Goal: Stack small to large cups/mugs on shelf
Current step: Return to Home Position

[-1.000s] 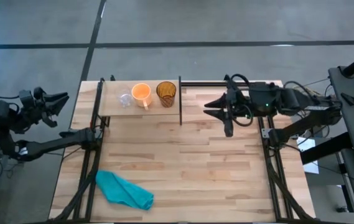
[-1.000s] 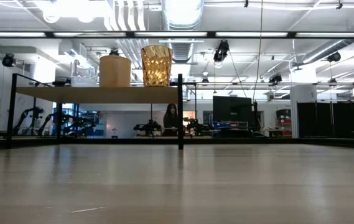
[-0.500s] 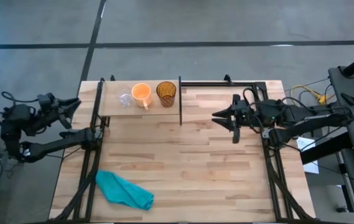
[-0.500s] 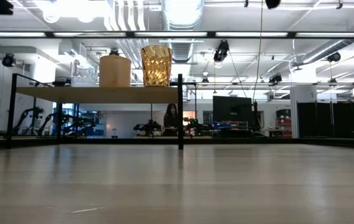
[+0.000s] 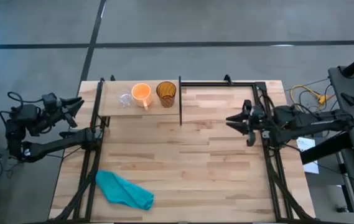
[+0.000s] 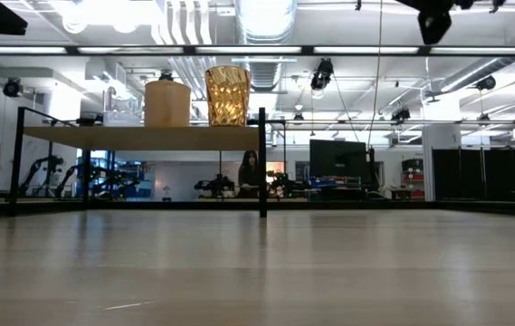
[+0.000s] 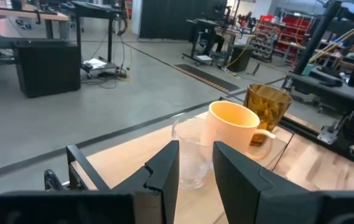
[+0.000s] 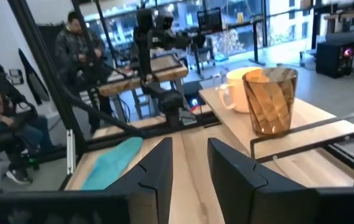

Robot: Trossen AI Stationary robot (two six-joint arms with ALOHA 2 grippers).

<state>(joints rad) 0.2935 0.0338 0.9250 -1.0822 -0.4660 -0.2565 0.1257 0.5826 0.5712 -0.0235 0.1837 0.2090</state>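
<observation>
The surface is light wood, striped by planks in paler and more honeyed tones. The shelf is a shade paler, edged by thin black rods. On it, the tiny cup is colourless and clear, the mug is pale peach outside and orange inside, and the tumbler is translucent amber with a faceted, ridged pattern. The cloth is a solid teal. The fingers of the left gripper and of the right gripper are black, like both arms. The floor is grey, crossed by dark lines.
</observation>
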